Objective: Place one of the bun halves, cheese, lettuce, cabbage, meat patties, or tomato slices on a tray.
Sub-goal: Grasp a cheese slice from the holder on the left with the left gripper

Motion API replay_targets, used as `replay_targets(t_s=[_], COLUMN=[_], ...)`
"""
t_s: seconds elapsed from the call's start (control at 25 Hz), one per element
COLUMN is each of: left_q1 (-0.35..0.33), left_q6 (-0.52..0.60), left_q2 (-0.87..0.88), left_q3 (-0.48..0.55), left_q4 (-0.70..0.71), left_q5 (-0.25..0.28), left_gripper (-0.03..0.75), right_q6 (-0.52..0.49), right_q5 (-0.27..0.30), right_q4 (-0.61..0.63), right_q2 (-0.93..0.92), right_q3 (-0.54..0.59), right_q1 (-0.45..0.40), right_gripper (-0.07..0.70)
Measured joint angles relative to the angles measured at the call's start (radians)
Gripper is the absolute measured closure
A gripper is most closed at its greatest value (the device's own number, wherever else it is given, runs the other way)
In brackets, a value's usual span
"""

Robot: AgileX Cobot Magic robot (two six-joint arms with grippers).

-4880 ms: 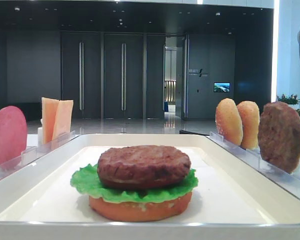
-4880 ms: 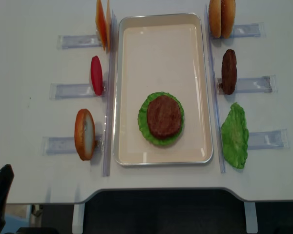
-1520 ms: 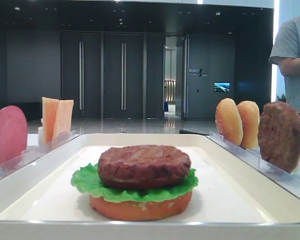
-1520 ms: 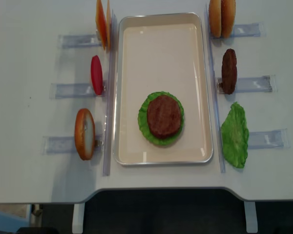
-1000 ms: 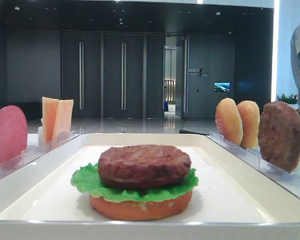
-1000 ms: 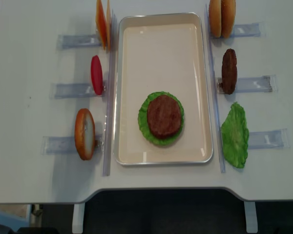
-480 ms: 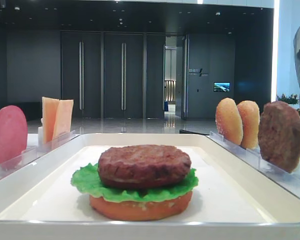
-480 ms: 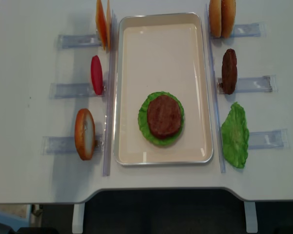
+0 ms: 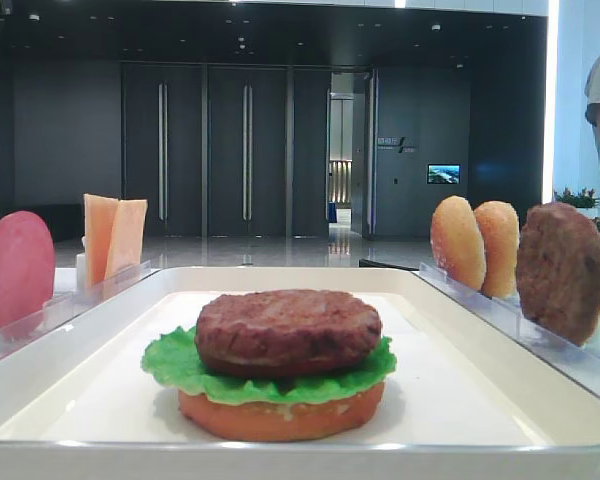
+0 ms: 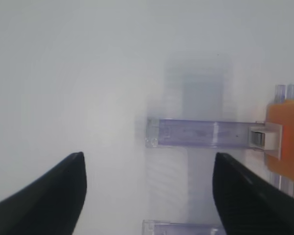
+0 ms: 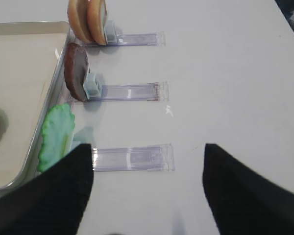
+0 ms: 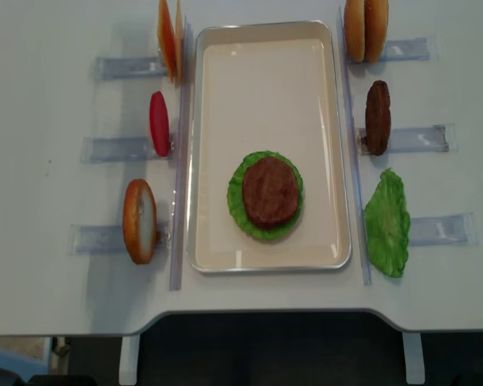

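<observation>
Nothing on the table has shifted since the earlier frames: the only changes you will spot are your left gripper, which has moved, and the bystander at the right edge of the low view, who has turned slightly.

Your left gripper (image 10: 148, 196) hangs over bare white tabletop with its two dark fingers (image 10: 54, 196) spread wide and nothing between them. Just ahead of it lies a clear plastic rack (image 10: 203, 133), and the cheese (image 10: 286, 139) stands on edge in the clip at that rack's right end.

Your right gripper (image 11: 147, 191) also has its fingers (image 11: 245, 191) well apart and empty, hovering short of the near clear rack (image 11: 132, 157) on the right of the tray (image 12: 330, 121).

On the tray sits a partial burger (bun half (image 9: 280, 417) at the bottom, lettuce (image 9: 180, 365) over it, meat patty (image 12: 269, 191) on top). It lies toward the tray's near end.

Left of the tray, the overhead view shows the cheese slices (image 12: 169, 39) at the far rack, a red tomato slice (image 12: 158, 123) at the middle rack, and a bun half (image 12: 139, 220) at the near one, all upright. Right of the tray stand two bun halves (image 12: 365, 29), a second meat patty (image 12: 377, 117) and a loose lettuce leaf (image 12: 387, 223), which rests beside the tray's rim.
</observation>
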Motion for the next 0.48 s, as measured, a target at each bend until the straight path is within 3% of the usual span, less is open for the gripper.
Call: replay_targets(t_s=[0.16, 0.48], left_q1=[-0.012, -0.147], left_q6=[-0.006, -0.069], left_q2=[0.000, 0.000], left_q3=[0.000, 0.000], left_q4=[-0.005, 0.057], left_q5=[0.000, 0.000], left_gripper=[0.120, 0.123], right_q6=[0.000, 0.000], right_q5=[0.000, 0.000], right_q4=[0.000, 0.000], right_q2=[0.000, 0.000], right_q3=[0.000, 0.000], right_q1=[0.000, 0.000], right_gripper=[0.166, 0.166])
